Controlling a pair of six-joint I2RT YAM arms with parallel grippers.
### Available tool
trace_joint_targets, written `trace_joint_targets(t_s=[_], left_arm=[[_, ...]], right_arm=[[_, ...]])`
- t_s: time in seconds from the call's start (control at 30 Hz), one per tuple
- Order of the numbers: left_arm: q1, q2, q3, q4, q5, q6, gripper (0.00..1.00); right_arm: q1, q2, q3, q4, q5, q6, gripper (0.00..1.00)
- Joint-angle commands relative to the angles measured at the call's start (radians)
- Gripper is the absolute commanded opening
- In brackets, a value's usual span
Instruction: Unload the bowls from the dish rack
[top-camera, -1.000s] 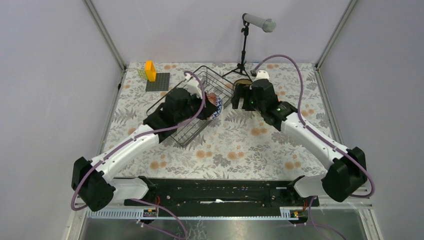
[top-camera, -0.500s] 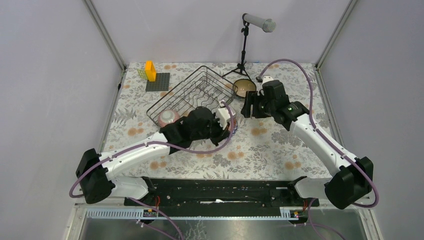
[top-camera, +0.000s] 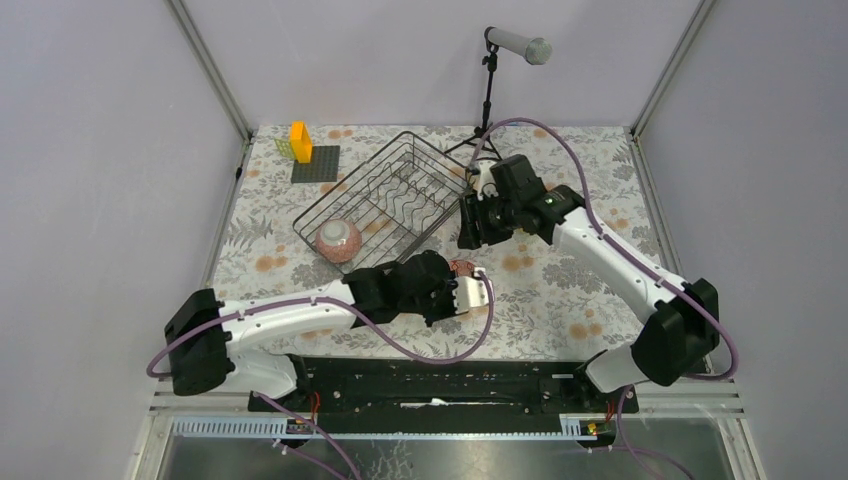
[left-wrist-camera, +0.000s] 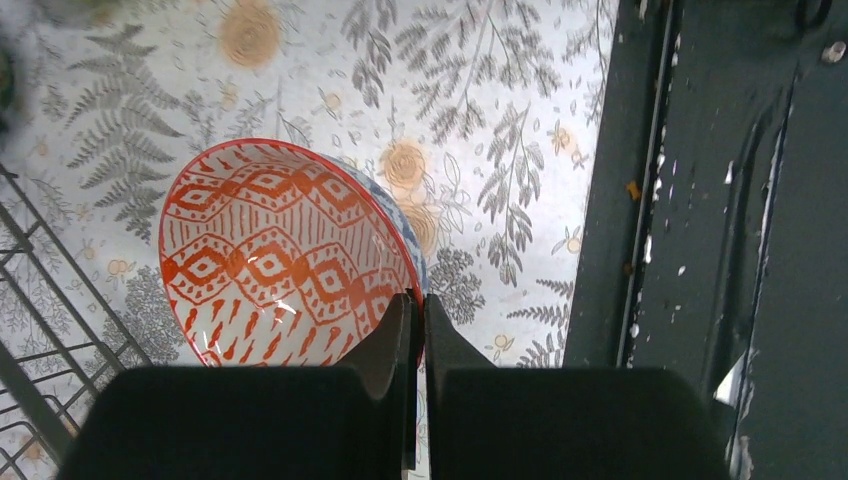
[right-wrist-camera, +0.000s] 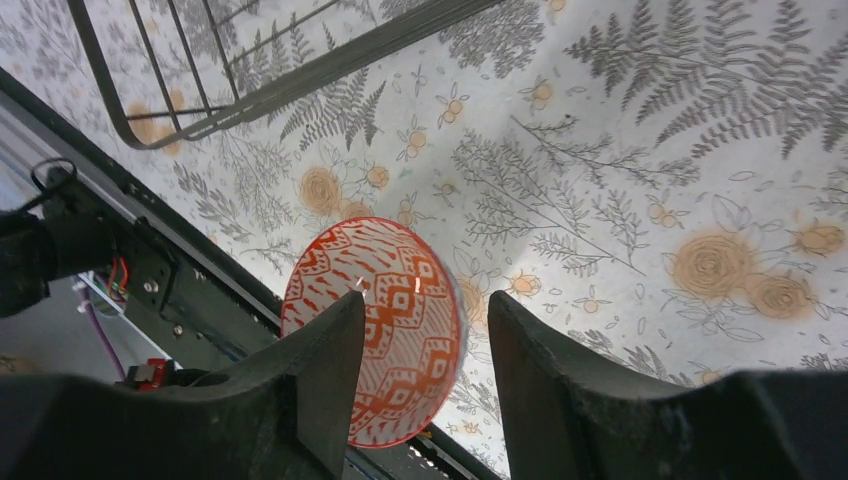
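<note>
Grey walls around a floral tablecloth (top-camera: 540, 290), seen from above; dish rack (top-camera: 400, 195) set at a slant toward the far left; pink speckled bowl (top-camera: 338, 241) alone inside, at its near-left end. Just off the rack's near corner, left gripper (top-camera: 458, 282) clamped on the patterned bowl (top-camera: 463, 268); a second ago up above the tines, now lowered and carried toward the bases. Beside the rack's right corner, right gripper (top-camera: 468, 225), swung in from farther back; no other bowl visible, perhaps hidden under that arm.

Left wrist: left gripper (left-wrist-camera: 418, 320) pinched tight on the rim of the patterned bowl (left-wrist-camera: 280, 250), tilted, clear of the rack (left-wrist-camera: 40, 330), beside the black base rail (left-wrist-camera: 720, 200).

Right wrist: right gripper (right-wrist-camera: 422, 300) half spread, narrowing from wide, gripping nothing; same bowl (right-wrist-camera: 400, 290) beyond the gap; rack rim (right-wrist-camera: 330, 73) above.

Judged: one bowl freed, about to be handed to the right gripper; pink one left to fetch.
</note>
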Motion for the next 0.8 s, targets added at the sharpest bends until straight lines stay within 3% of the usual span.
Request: trace_joint_targets(t_s=[0.0, 0.37, 0.6, 0.77], left_arm=[[-0.025, 0.024, 0.046, 0.019, -0.055, 0.100, 0.00], [-0.040, 0.018, 0.047, 0.020, -0.052, 0.130, 0.00], [-0.045, 0.007, 0.048, 0.020, -0.038, 0.137, 0.00], [-0.046, -0.004, 0.042, 0.020, -0.046, 0.143, 0.00]], right_arm=[[0.063, 0.043, 0.072, -0.074, 0.055, -0.052, 0.55], [0.116, 0.141, 0.068, -0.134, 0.135, -0.100, 0.56], [0.120, 0.173, 0.068, -0.132, 0.107, -0.106, 0.40], [0.120, 0.178, 0.061, -0.132, 0.112, -0.108, 0.39]])
